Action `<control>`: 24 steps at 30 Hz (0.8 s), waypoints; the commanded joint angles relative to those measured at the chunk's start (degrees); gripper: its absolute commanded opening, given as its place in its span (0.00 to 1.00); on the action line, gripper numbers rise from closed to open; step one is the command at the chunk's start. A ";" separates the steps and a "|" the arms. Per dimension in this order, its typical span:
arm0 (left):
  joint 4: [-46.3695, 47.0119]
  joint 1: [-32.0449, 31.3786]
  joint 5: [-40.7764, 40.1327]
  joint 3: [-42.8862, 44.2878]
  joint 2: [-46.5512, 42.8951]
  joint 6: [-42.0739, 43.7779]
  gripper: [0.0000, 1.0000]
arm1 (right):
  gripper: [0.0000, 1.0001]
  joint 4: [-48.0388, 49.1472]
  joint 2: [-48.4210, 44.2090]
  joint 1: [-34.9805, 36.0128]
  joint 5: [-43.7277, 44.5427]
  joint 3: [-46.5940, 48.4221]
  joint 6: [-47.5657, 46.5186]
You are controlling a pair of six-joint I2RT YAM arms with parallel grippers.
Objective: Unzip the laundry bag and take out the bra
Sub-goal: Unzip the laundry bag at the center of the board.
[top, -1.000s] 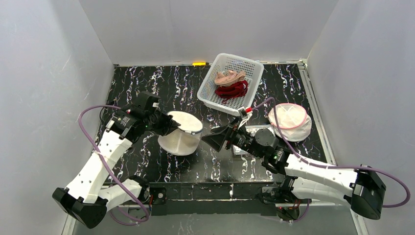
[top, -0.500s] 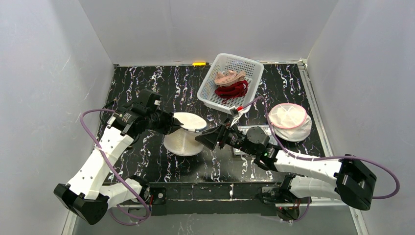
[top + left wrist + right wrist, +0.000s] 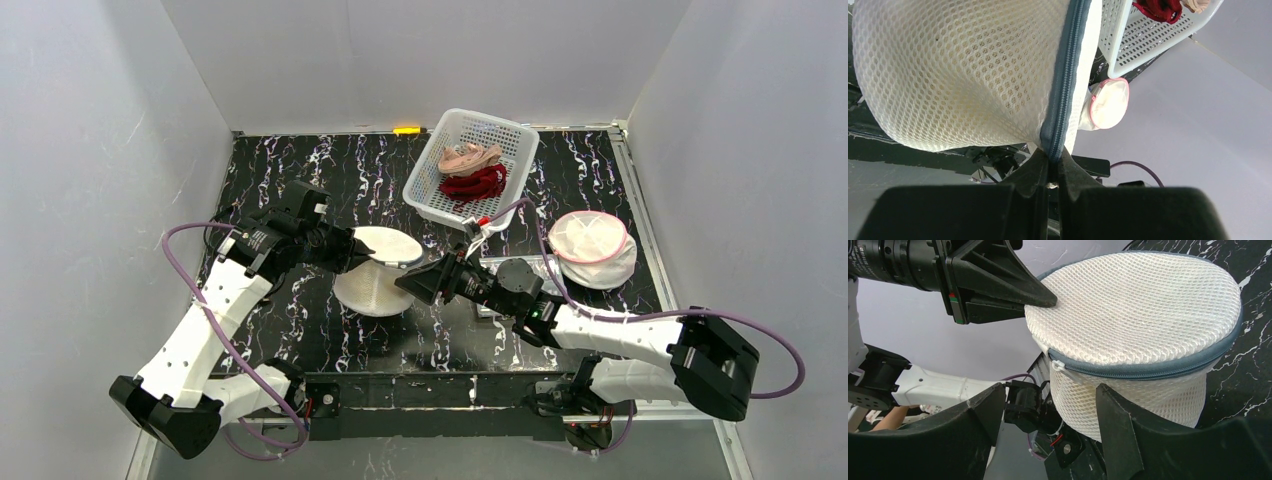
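Note:
The white mesh laundry bag [image 3: 375, 282] hangs above the black marbled table, with its blue-grey zipper [image 3: 1148, 371] running round the rim, closed as far as it shows. My left gripper [image 3: 1052, 157] is shut on the zipper seam [image 3: 1063, 90] at the bag's left edge. My right gripper [image 3: 1050, 390] is open just right of the bag, its jaws on either side of the bag's lower wall. The white zipper pull [image 3: 1058, 365] hangs just above them, untouched. The bra is hidden; nothing shows through the mesh.
A white basket [image 3: 472, 170] at the back holds a pink and a red garment. A second round mesh bag with a pink rim [image 3: 592, 248] lies on the right. A small yellow object [image 3: 406, 130] sits by the back wall.
My right gripper has moved left up to the bag and its jaws have narrowed somewhat. The left gripper, still pinching the seam, has shifted the bag slightly right.

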 commanded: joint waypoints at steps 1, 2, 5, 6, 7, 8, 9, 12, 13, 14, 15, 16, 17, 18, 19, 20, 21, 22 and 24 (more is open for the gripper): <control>-0.77 -0.43 0.65 2.02 -0.51 -0.86 0.00 | 0.73 5.10 0.77 0.25 0.87 2.51 0.95; -0.65 -0.46 0.72 1.95 -0.50 -0.95 0.00 | 0.72 5.31 0.95 0.26 0.93 2.55 1.18; -0.51 -0.62 0.81 1.57 -0.49 -0.95 0.00 | 0.70 6.02 1.70 0.32 1.00 2.71 1.76; -0.47 -0.70 0.83 1.42 -0.49 -1.01 0.00 | 0.69 6.33 1.94 0.29 1.02 2.81 1.95; -0.39 -0.71 0.81 1.30 -0.57 -1.03 0.00 | 0.68 6.55 2.10 0.25 0.96 2.90 2.00; -0.35 -0.71 0.89 1.19 -0.62 -1.03 0.00 | 0.67 6.80 2.31 0.31 0.99 2.99 2.17; -0.34 -0.71 0.78 1.09 -0.65 -1.03 0.00 | 0.66 7.00 2.38 0.28 1.00 3.00 2.27; -0.34 -0.73 0.52 0.88 -0.84 -1.03 0.00 | 0.62 7.23 2.36 0.32 0.98 3.05 2.32; -0.33 -0.71 0.36 0.76 -0.91 -1.08 0.00 | 0.61 7.23 2.27 0.29 1.02 2.98 2.39; -0.29 -0.71 0.31 0.58 -0.93 -1.14 0.00 | 0.60 7.28 2.18 0.31 0.96 2.93 2.40; -0.25 -0.71 0.27 0.42 -0.93 -1.18 0.00 | 0.58 7.30 2.08 0.30 0.95 2.78 2.48; -0.17 -0.71 0.30 0.23 -0.93 -1.17 0.00 | 0.57 7.32 1.91 0.26 0.96 2.76 2.45; -0.12 -0.71 0.30 0.20 -0.82 -1.21 0.00 | 0.56 7.41 1.80 0.25 0.97 2.63 2.49; -0.08 -0.71 0.30 0.00 -0.87 -1.21 0.00 | 0.55 7.42 1.66 0.32 0.98 2.54 2.45; 0.01 -0.73 0.30 -0.13 -0.85 -1.20 0.00 | 0.55 7.41 1.48 0.32 0.98 2.49 2.37; 0.03 -0.71 0.30 -0.26 -0.85 -1.30 0.00 | 0.54 7.34 1.37 0.32 0.93 2.42 2.14; 0.14 -0.71 0.30 -0.33 -0.85 -1.30 0.00 | 0.54 7.17 1.22 0.31 0.95 2.46 2.00; 0.23 -0.71 0.28 -0.48 -0.85 -1.34 0.00 | 0.53 6.79 1.13 0.33 0.97 2.48 1.93; 0.44 -0.71 0.32 -0.52 -0.85 -1.39 0.00 | 0.52 5.75 0.88 0.27 1.00 2.43 1.73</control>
